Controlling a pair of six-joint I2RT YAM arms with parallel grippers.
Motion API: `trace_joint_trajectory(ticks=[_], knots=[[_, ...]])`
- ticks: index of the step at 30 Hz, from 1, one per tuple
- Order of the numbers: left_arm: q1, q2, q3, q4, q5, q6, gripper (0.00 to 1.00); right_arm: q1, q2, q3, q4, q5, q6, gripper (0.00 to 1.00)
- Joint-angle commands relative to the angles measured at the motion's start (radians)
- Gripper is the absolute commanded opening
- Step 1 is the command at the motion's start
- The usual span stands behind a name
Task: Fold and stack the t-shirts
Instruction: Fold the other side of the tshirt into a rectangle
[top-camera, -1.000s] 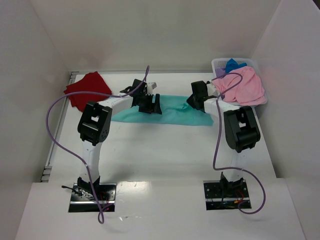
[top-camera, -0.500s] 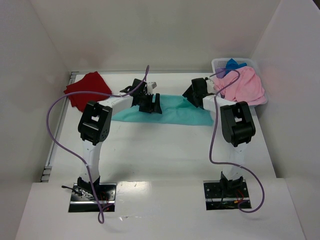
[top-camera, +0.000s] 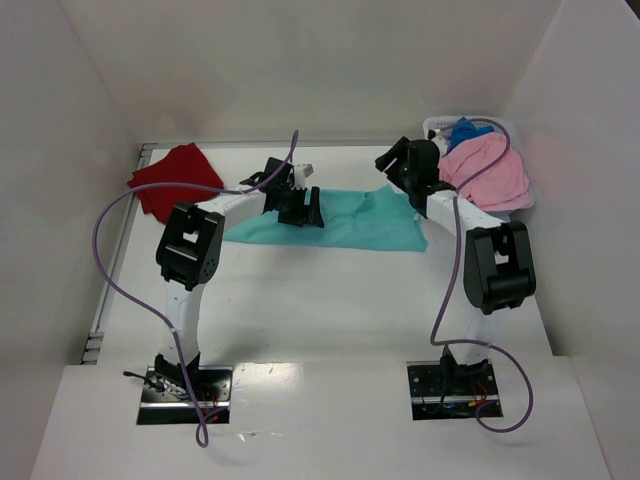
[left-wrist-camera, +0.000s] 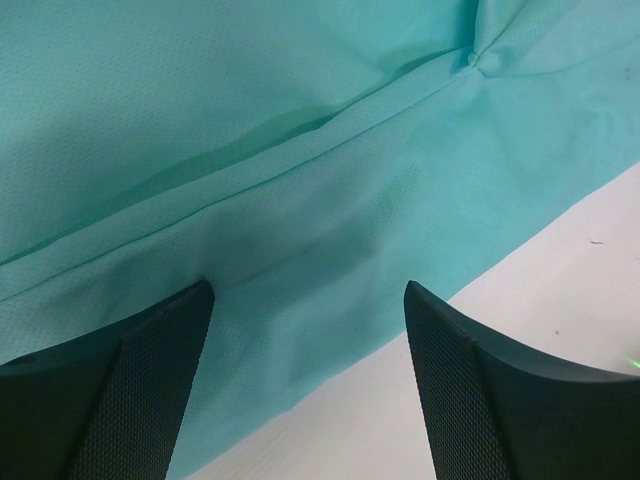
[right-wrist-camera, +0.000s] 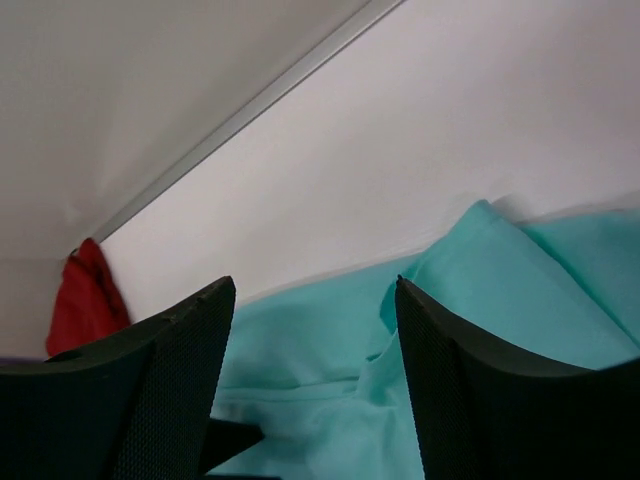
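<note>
Top external view: teal t-shirt (top-camera: 350, 222) spread lengthwise across the back middle of the counter (top-camera: 330, 290). Dark red t-shirt (top-camera: 172, 178) crumpled at the back left, well apart from the teal one. Pink t-shirt (top-camera: 490, 175) heaped over the white basket (top-camera: 436, 126) in the back right corner, with a blue t-shirt (top-camera: 468, 130) showing behind it. Left claw (top-camera: 300, 212) low over the left part of the teal t-shirt. Right claw (top-camera: 385, 162) raised near that shirt's far right corner, just beside the basket. Left wrist view: claw spread wide over teal cloth with a seam ridge running across it. The shirt's edge and bare counter show at lower right. The fingers grip nothing, though whether the tips touch the fabric cannot be told. Right wrist view: claw spread and empty, held above the counter. The teal t-shirt lies beyond and below the fingers, the dark red t-shirt far off at the left edge.
</note>
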Motion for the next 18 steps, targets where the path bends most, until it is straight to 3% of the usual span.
trace_joint_trajectory(ticks=[1,5,6,9,11,18], knots=[[0.003,0.100,-0.038,-0.079,-0.063,0.030,0.86,0.002,-0.115,-0.086,0.062,-0.059,-0.024,0.71],[0.003,0.100,-0.038,-0.079,-0.063,0.030,0.86,0.002,-0.146,-0.157,0.053,-0.117,-0.034,0.53],[0.003,0.100,-0.038,-0.079,-0.063,0.030,0.86,0.011,-0.146,-0.175,0.038,-0.126,-0.034,0.42],[0.003,0.100,-0.038,-0.079,-0.063,0.030,0.86,0.043,-0.118,-0.186,0.006,-0.114,-0.050,0.22],[0.003,0.100,-0.038,-0.079,-0.063,0.030,0.86,0.058,-0.077,-0.177,-0.019,-0.114,-0.059,0.17],[0.003,0.091,-0.058,-0.079,-0.063,0.021,0.86,0.089,0.095,-0.027,-0.099,-0.094,-0.077,0.16]])
